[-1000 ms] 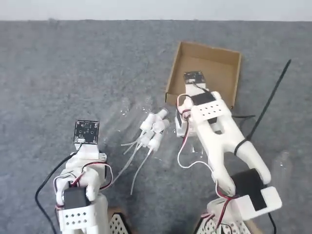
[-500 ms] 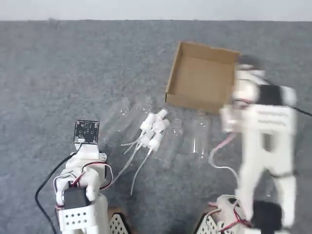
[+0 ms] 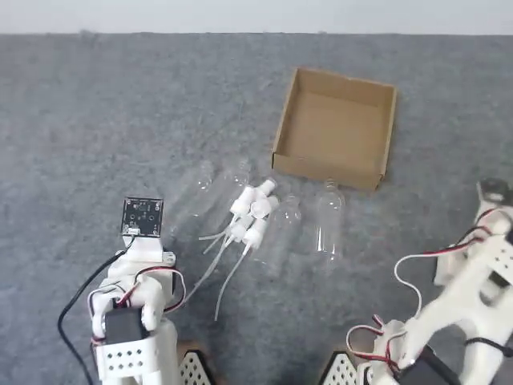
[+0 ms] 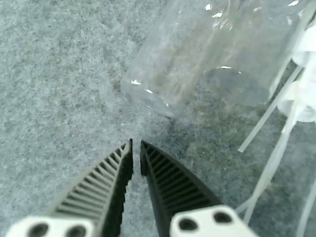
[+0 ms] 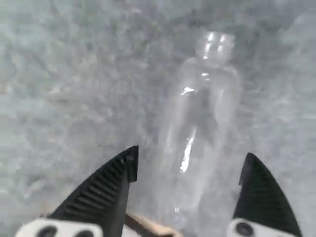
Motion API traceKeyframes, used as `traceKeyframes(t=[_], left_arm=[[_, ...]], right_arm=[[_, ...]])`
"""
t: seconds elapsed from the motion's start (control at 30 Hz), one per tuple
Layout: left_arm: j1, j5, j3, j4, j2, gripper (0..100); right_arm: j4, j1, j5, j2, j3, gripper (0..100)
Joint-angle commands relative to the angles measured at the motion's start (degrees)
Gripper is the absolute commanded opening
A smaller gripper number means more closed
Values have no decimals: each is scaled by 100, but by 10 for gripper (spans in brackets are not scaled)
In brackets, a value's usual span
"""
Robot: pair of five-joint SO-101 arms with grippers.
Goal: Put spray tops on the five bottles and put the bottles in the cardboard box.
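Observation:
Several clear bottles lie on the grey carpet: one [image 3: 329,218] near the cardboard box [image 3: 385,140], one [image 3: 280,223] beside it, and two more [image 3: 196,188] further left. A cluster of white spray tops [image 3: 252,210] with thin tubes lies among them. The left arm [image 3: 136,273] stands at the near left. Its gripper [image 4: 136,146] is shut and empty, just short of a clear bottle [image 4: 197,54], with spray-top tubes [image 4: 279,126] to one side. The right arm [image 3: 481,265] is at the far right. Its gripper [image 5: 191,165] is open, its fingers astride another clear bottle [image 5: 202,113] lying on the carpet.
The cardboard box is open-topped and holds nothing. The carpet's far edge [image 3: 160,34] runs along the back. Bare carpet stretches at the far left and between the two arms' bases.
The right arm has swung from in front of the box to the far right of the table, uncovering two bottles. The left arm has not moved.

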Motion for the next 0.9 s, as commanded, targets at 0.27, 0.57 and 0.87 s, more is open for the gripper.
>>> traceKeyframes(t=[0.27, 0.57, 0.87], left_arm=[[9, -79, -57, -9, -114, 17], [-352, -2400, -154, -1354, -123, 19], [-800, -3218, -2255, -352, 413, 20]], right_arm=[[-1464, -4, 97, 312, 677, 277], [-1446, -215, 62, 2492, -1046, 158], [-1473, -251, 993, 2800, -1890, 128]])
